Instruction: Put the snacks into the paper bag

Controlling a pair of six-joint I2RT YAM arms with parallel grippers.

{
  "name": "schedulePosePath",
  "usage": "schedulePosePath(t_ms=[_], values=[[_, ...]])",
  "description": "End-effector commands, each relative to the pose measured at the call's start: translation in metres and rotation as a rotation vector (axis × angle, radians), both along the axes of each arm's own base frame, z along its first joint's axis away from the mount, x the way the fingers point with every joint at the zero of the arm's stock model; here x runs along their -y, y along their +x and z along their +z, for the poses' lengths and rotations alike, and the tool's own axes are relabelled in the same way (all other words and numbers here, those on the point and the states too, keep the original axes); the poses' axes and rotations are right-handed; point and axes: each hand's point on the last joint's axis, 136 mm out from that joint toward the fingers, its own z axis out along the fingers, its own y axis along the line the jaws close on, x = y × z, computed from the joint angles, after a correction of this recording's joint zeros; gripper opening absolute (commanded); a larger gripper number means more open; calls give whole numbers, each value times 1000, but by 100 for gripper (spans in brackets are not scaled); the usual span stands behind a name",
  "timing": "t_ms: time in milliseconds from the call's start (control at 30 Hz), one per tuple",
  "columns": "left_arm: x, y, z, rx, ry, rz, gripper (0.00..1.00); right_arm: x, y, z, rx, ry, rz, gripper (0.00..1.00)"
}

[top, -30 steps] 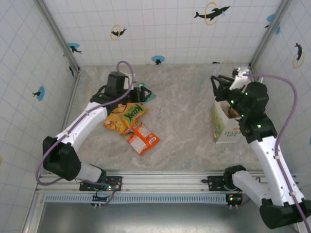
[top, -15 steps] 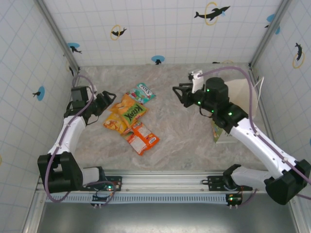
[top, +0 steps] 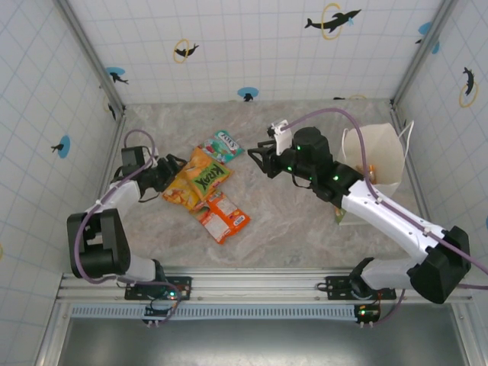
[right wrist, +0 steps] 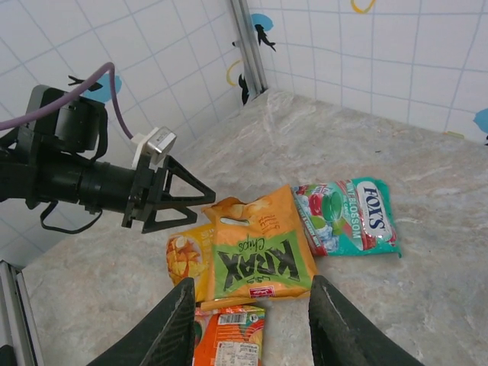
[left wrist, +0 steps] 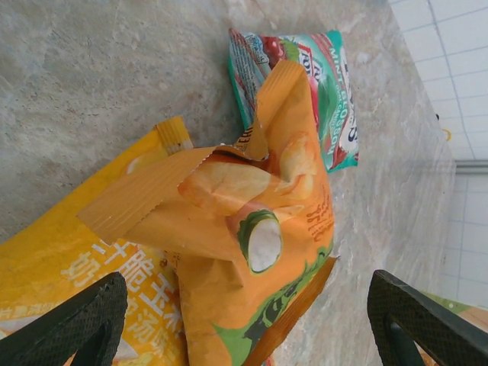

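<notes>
The job looks only partly done at best, because four of the snacks (top: 204,183) lie loose on the surface (top: 290,221), clustered left of centre and well apart from the paper bag (top: 381,145). A teal packet (top: 226,142) lies farthest back. Just in front of it is an orange chips packet (top: 203,177), which overlaps a yellow packet (top: 178,195) on its left, and an orange-red packet (top: 225,217) lies nearest the arms. The bag stands upright at the right side of the surface, its mouth open and its loop handles sticking out from the rim. A thin orange streak shows against its inner wall, but it is too small to tell whether that is a packet, so how much the bag holds cannot be judged. The left gripper (top: 166,174) sits low at the left edge of the cluster, its jaws spread wide and empty. In its wrist view the crumpled end of the orange chips packet lies between the two fingers without being pinched. The right gripper (top: 257,158) hangs between the cluster and the bag, pointed toward the packets, with its jaws partly parted and nothing in them. All four visible packets need to be picked up and carried across to the bag.
</notes>
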Motion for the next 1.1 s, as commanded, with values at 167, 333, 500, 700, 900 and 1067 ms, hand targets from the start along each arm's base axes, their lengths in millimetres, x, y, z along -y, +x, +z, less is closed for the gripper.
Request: schedulePosePath(t_ms=[167,333,500,700,900,1067], values=[[1,19,-13,12,-32,-10,82,-12,4,28,70,67,29,42],[6,22,-24,-7,-65,-26,81,-13,3,25,72,57,39,42],[19,23,-24,15,-92,-63,78,-13,4,22,74,48,39,43],[30,31,-28,28,-109,-82,70,-15,3,21,75,44,49,42],[42,32,-34,28,-115,-118,63,-11,3,25,92,46,36,43],[47,34,-26,57,-117,-138,45,-5,2,27,111,59,19,43]])
